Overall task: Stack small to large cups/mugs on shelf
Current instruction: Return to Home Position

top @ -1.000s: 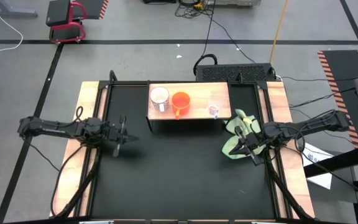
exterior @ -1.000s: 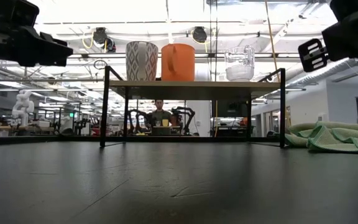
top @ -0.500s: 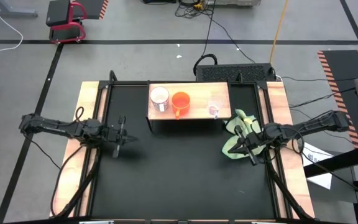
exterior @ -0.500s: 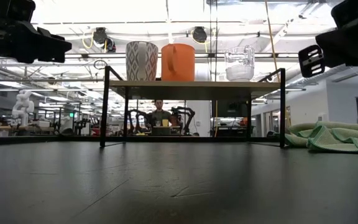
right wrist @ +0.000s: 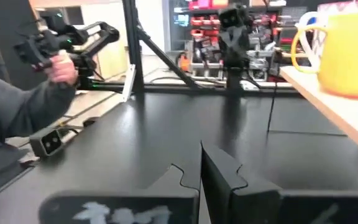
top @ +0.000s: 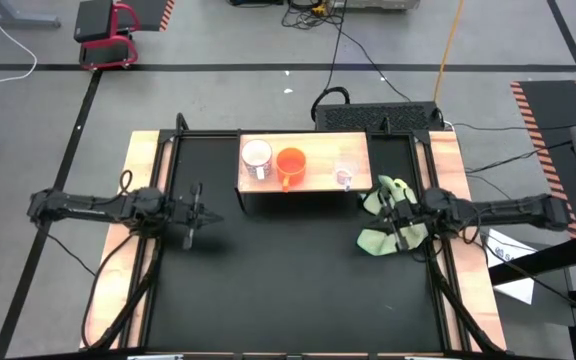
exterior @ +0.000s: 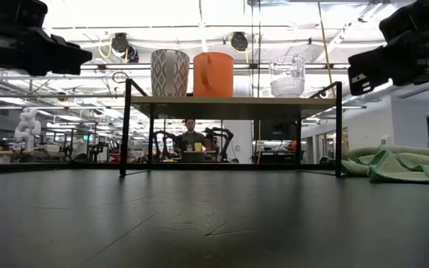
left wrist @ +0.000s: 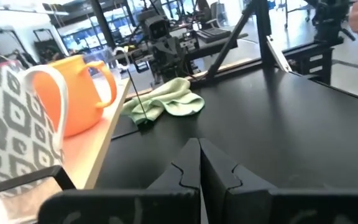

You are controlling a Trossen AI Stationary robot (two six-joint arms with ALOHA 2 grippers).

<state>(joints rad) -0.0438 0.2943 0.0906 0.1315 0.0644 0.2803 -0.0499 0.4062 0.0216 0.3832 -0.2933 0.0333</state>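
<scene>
A light-wood shelf (top: 320, 178) stands on the black table (top: 288, 290). Along the shelf sit a white mug (top: 256, 155), an orange mug (top: 290, 163) and a clear glass cup (top: 345, 174). Beside the shelf's glass-cup end lies a green cloth (top: 378, 215).

Matt black table top (top: 288, 280), pale wood side strips (top: 146, 165); smooth light-wood shelf (top: 318, 181); glossy orange mug (top: 290, 162); clear glass cup (top: 345, 174); soft crumpled cloth (top: 380, 203).

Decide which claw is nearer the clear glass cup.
Right. The right claw is over the green cloth, by the shelf end holding the glass cup; the left claw is beyond the other end, past the white mug.
</scene>
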